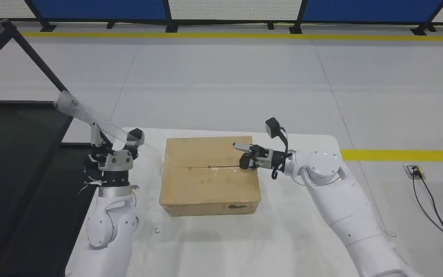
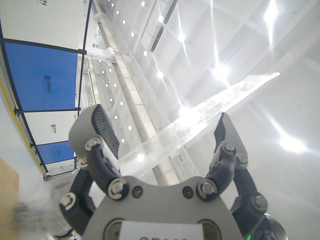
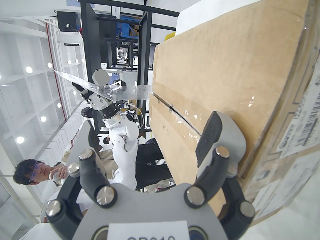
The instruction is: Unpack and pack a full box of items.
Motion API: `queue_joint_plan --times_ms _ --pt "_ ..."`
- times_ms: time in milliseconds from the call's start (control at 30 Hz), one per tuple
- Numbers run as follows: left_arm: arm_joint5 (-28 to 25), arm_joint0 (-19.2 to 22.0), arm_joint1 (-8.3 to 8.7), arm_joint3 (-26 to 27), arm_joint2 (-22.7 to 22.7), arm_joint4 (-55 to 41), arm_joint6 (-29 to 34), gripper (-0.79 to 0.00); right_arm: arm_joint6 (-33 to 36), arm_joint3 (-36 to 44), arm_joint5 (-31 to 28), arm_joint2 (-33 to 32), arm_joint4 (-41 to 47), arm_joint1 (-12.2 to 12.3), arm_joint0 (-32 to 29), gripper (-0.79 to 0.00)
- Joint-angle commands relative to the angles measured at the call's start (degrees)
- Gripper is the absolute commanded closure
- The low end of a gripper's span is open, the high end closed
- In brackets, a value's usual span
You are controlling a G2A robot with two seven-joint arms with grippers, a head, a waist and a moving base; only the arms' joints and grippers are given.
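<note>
In the top view, the cardboard box (image 1: 210,176) sits closed on the white table (image 1: 291,235), its two top flaps meeting in a seam that runs across the lid from side to side. The left gripper (image 1: 105,143) stands off the box's left side, well clear of it and pointing upward, and a strip of clear tape (image 1: 90,116) slants up and away from it on the side away from the box. The right gripper (image 1: 242,154) lies over the box's right end, above the seam. In the left wrist view, the left gripper (image 2: 160,116) has its fingers spread wide; the tape (image 2: 225,96) runs up between them and passes close by one pad, though contact cannot be made out, and a sliver of the box (image 2: 8,176) shows at the edge. In the right wrist view, the right gripper (image 3: 152,123) is likewise spread wide and holds nothing: one finger (image 3: 212,138) lies against the lid of the box (image 3: 225,63) just beside the seam, the other hangs clear of the box. From the seam's far end the tape (image 3: 130,92) stretches off the box to the left gripper (image 3: 86,92) and on past it. A printed label (image 3: 300,131) is stuck on the side of the box near the right gripper.
</note>
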State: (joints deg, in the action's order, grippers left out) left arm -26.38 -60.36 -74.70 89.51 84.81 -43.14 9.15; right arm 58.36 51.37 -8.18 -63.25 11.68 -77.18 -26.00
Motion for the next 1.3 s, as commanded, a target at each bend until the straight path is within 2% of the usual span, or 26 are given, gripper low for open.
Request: queue_joint_plan --times_ms 0,367,767,1267 --pt "-0.51 0.03 -0.18 0.33 -0.79 1.22 -0.5 -0.785 -0.02 0.27 0.1 -0.04 0.0 0.07 -0.18 -0.785" --pt "-2.59 0.43 -1.3 0.5 -6.16 9.37 -2.45 -0.785 -0.23 1.79 0.61 -1.12 0.01 0.76 -1.38 -0.785" --pt "-3.18 3.39 -2.7 -3.22 -11.54 17.59 -4.9 -0.785 -0.15 4.22 0.26 -3.51 0.42 1.93 -3.51 -0.785" --pt "-3.59 5.44 -4.08 -6.68 -14.8 23.93 -6.61 -0.785 0.27 6.19 -0.16 -5.4 1.1 3.1 -5.62 -0.785"
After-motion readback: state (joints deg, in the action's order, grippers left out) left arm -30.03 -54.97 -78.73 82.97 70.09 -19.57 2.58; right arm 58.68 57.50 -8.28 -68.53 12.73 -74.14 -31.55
